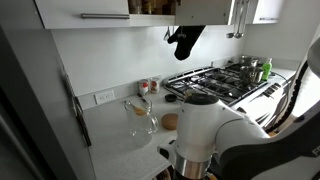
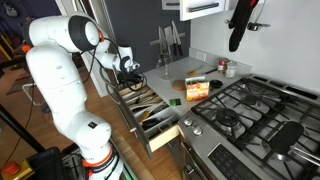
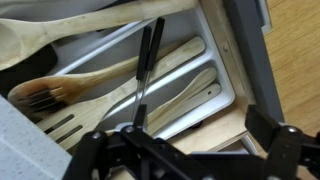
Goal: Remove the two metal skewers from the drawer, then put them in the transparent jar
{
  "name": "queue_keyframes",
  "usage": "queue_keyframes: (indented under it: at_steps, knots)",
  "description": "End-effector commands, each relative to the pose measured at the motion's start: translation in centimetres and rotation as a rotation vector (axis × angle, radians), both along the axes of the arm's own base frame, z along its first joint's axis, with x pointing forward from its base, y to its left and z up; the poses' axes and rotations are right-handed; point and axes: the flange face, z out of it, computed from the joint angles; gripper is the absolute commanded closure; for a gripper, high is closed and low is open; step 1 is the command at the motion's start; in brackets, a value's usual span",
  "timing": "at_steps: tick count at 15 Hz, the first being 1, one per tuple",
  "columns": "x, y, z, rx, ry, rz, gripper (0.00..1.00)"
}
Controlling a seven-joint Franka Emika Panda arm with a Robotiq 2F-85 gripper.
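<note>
My gripper (image 3: 178, 138): spread wide, one finger at either lower corner of the wrist view, with nothing between the fingers. I have hold of nothing.
My position: in an exterior view my gripper (image 2: 131, 70) hangs over the back part of the open drawer (image 2: 165, 135), clear of what lies in it.
Skewers (image 3: 148, 60): two thin dark rod shapes lie in the drawer, slanting from upper right down toward my fingers and resting across the wooden tools. They are two rods lying close together. My fingers are apart from them.
Drawer wall (image 3: 222, 55): white, running down the right side of the compartment I look into.
Wooden spoon (image 3: 60, 40): large, pale, lying across the top of that compartment.
Wooden fork (image 3: 45, 95): to the left, its prongs pointing left, just beside the dark rods.
Wooden spatulas (image 3: 185, 95): two flat ones side by side, to the right of the rods and near the white wall.
Jar (image 1: 143, 120): clear glass, standing upright on the white counter (image 1: 110, 140), well apart from the drawer's contents. I cannot make out whether anything is in it.
Spice jars (image 1: 148, 87): small, red-labelled, against the wall behind the clear jar.
Stove (image 2: 250, 115): gas burners, beside the counter.
</note>
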Motion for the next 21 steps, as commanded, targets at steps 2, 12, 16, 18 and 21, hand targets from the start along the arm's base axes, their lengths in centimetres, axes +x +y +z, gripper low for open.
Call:
queue_keyframes:
  at_steps: [2,12,16,18,21]
  knots:
    - [0.1,0.1,-2.4,-0.013,0.035,0.014,0.0]
    - [1.6,0.6,-5.6,0.045,-0.026,0.012,0.0]
    - [2.3,0.8,-7.8,0.06,-0.067,0.012,0.0]
    - [2.7,0.8,-8.5,0.068,-0.112,0.033,0.0]
    - [3.4,1.1,-9.4,0.071,-0.165,0.088,0.0]
